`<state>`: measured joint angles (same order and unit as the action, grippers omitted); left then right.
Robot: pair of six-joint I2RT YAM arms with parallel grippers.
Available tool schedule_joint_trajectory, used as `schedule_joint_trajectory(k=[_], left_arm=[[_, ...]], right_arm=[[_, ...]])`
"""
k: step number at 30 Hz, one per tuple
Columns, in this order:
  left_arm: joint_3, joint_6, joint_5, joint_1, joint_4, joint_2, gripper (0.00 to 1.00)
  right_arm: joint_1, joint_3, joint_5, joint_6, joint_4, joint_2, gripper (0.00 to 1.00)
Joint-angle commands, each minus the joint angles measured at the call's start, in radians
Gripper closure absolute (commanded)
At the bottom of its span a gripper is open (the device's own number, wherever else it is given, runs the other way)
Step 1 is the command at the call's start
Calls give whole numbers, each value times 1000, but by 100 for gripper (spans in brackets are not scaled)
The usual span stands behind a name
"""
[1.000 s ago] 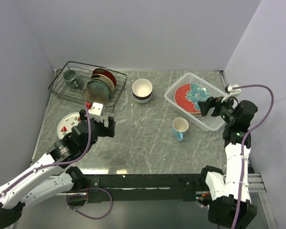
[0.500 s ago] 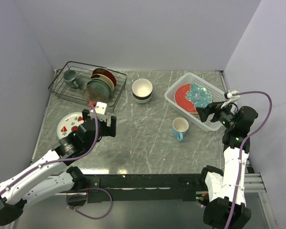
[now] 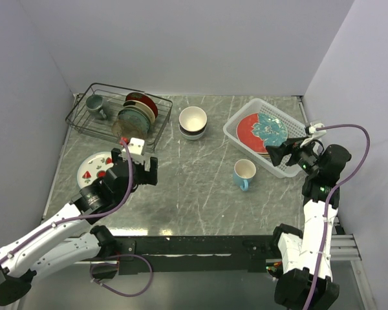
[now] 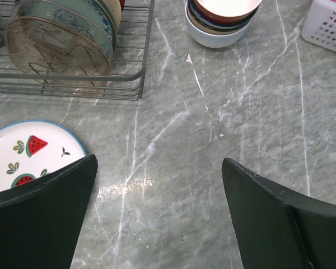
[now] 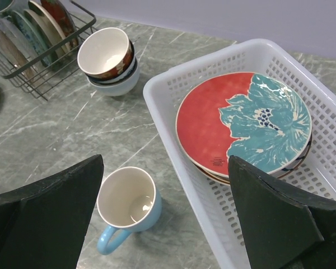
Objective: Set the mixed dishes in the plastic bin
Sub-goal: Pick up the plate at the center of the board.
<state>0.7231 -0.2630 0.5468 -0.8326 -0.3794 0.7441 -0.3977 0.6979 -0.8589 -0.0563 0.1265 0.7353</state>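
While both arms hang above the grey table (image 4: 173, 224), neither one holds a thing. The left gripper (image 4: 159, 168) has its two fingers spread wide, with only bare table between them. Just by its left finger lies the white plate with red fruit marks (image 4: 28, 157), partly hidden behind that finger. Ahead of this gripper and to the left stands the black wire rack (image 4: 73, 89) with upright plates (image 4: 56, 39) in it. Ahead and to the right sits the stack of bowls (image 4: 218, 22).

The right gripper (image 5: 166, 162) is spread wide too and grips nothing. The light blue mug (image 5: 129, 207) stands upright on the table below it, close to its left finger. The white plastic bin (image 5: 213, 59) sits ahead and runs down under the right finger. A red plate with a teal flower (image 5: 213, 123) lies flat in the bin, on top of other plates. The bowls are farther ahead on the left, apart from the bin.
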Motion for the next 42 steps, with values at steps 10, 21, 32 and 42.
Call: schedule_joint_trajectory(k=[10,21,32,42], left_arm=[[-67,-237,-91,52,74,-172,1],[-139,-444,-332,318,42,-111,1],[-113,-516,-389,487,-32,130,1],[78,-366,-177,487,-176,423,6]], right_arm=[[-15,-3,-20,13,-42,-17,0],[-18,0,-29,19,-36,-17,0],[-18,2,-34,27,-36,-16,0],[-18,6,-35,27,-31,-11,0]])
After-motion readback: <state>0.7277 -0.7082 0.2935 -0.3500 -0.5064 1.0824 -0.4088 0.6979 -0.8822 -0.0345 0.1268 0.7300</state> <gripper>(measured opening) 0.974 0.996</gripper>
